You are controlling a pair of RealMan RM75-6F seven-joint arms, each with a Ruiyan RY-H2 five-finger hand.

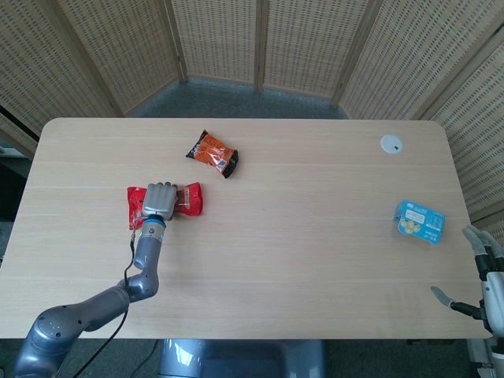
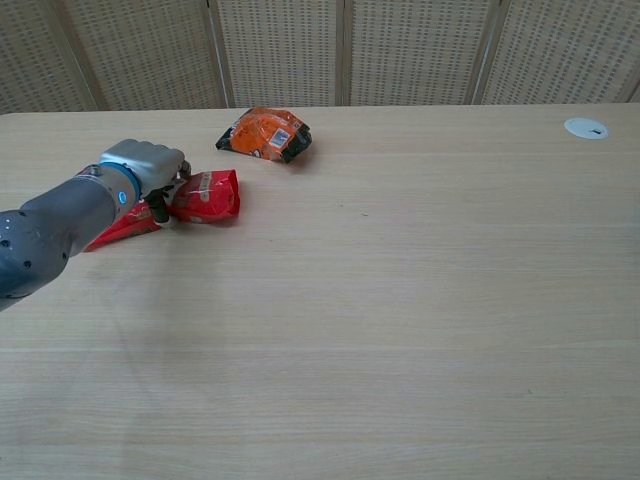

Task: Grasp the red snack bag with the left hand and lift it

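Observation:
The red snack bag [image 1: 189,198] [image 2: 208,196] lies on the left part of the table, crumpled in the middle. My left hand [image 1: 158,201] [image 2: 148,167] sits on top of it with fingers curled down around the bag's middle, gripping it. The bag's ends stick out on both sides of the hand. In the chest view the bag looks bunched and slightly raised at its right end. My right hand [image 1: 482,277] hangs off the table's right edge in the head view, fingers apart and holding nothing.
An orange snack bag [image 1: 213,153] [image 2: 265,134] lies just behind the red one. A blue packet [image 1: 419,221] sits near the right edge. A small white disc [image 1: 390,143] [image 2: 585,127] lies at the far right.

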